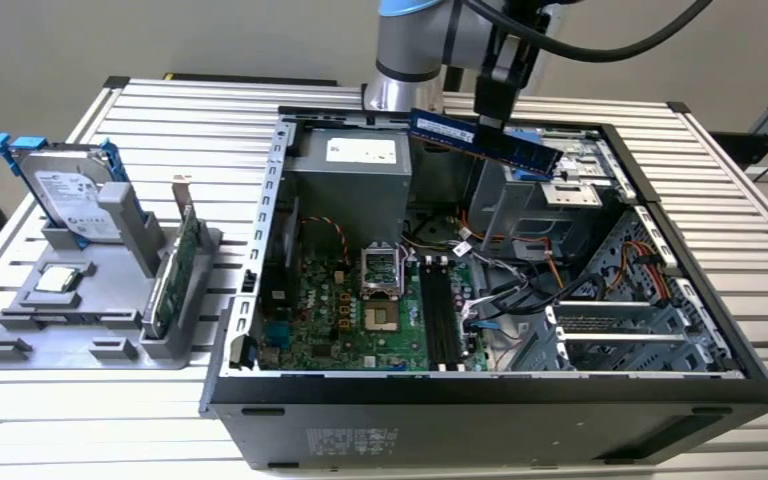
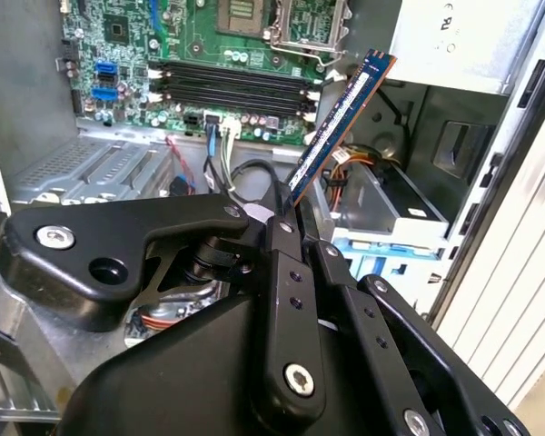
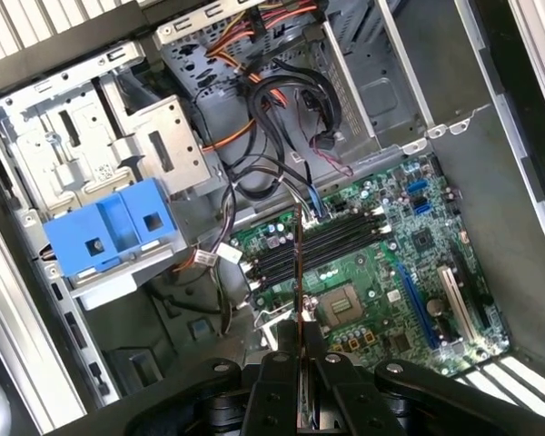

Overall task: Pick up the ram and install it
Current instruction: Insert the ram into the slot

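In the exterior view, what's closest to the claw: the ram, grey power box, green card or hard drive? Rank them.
1. ram, gripped in the claw above the case.
2. grey power box, inside the case.
3. green card, on the stand at the exterior view's left.
4. hard drive, farthest left on that stand.

We see the matt black gripper [image 2: 287, 214], the ram [image 2: 341, 123] with its smooth dark board, the computer case [image 1: 651, 270] of bare grey sheet metal, and a ribbed metal table [image 1: 184, 100].
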You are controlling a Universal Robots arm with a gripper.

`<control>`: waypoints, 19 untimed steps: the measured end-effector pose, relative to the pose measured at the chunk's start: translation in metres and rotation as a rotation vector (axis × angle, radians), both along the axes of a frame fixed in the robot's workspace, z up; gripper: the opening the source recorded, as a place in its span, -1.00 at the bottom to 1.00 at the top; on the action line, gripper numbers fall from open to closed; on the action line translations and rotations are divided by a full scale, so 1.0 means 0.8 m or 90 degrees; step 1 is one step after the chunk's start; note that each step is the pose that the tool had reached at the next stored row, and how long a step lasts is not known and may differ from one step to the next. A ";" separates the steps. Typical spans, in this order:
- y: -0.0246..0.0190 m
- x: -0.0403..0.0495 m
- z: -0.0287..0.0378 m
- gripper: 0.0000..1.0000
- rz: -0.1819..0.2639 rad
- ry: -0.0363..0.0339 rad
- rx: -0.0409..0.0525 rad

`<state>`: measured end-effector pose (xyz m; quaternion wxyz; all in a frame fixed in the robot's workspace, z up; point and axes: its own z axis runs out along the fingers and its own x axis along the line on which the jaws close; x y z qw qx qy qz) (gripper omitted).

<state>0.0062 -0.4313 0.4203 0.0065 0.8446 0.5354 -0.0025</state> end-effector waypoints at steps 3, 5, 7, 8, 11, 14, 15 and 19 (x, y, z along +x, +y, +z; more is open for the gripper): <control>0.0000 0.000 0.0000 -1.00 -0.005 0.0000 0.0000; 0.0000 0.000 0.0000 -1.00 -0.008 0.0000 0.0000; 0.0000 0.000 0.0000 -1.00 -0.012 0.0000 0.0000; 0.0000 0.000 0.0000 -1.00 -0.013 0.0000 0.0000; 0.0000 0.000 0.0000 -1.00 -0.018 0.0000 0.0000; 0.0000 0.000 0.0000 -1.00 -0.023 0.0000 0.0000; 0.0000 0.000 0.0000 -1.00 -0.025 0.0000 0.0000; 0.0000 0.000 0.0000 -1.00 -0.031 0.0000 0.0000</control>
